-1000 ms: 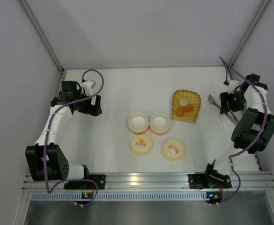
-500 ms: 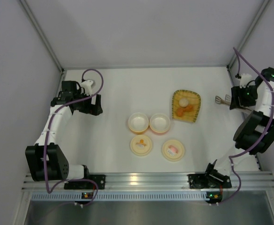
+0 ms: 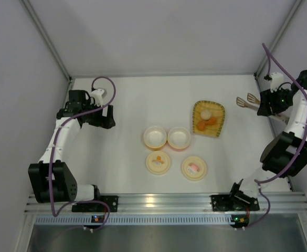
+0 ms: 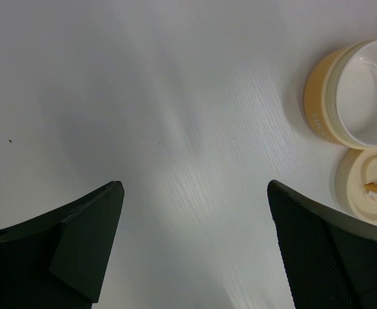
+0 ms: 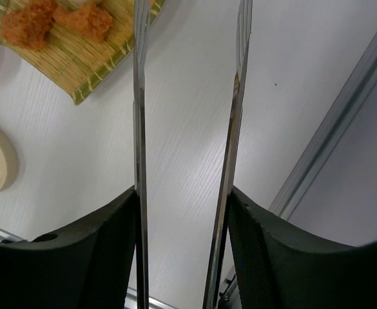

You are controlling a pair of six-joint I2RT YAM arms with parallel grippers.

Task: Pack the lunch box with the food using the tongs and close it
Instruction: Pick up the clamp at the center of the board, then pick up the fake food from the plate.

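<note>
My right gripper (image 3: 267,105) is shut on the tongs (image 3: 247,101), held above the table at the far right, tips pointing left toward the yellow tray (image 3: 220,118). In the right wrist view both tong arms (image 5: 140,96) run up from between my fingers (image 5: 111,244), still spread apart. The food lies on the tray: a whitish ball (image 3: 207,113) and orange chunks (image 3: 205,125) (image 5: 27,26). The lunch box stands mid-table: a cream-yellow tub (image 3: 155,137) (image 4: 320,103) and a pink tub (image 3: 178,138), both uncovered, their lids (image 3: 158,161) (image 3: 193,168) lying flat in front. My left gripper (image 3: 106,118) (image 4: 194,193) hangs open and empty at far left.
White enclosure walls close in on both sides and the back. An aluminium frame rail (image 5: 343,129) runs close beside the right gripper. The arms' mounting rail (image 3: 163,199) lines the near edge. One lid (image 4: 362,187) shows at the right of the left wrist view.
The right arm has swung back and to the right with the tongs, lifting them; their tips now point left toward the tray. The left arm has not moved.
</note>
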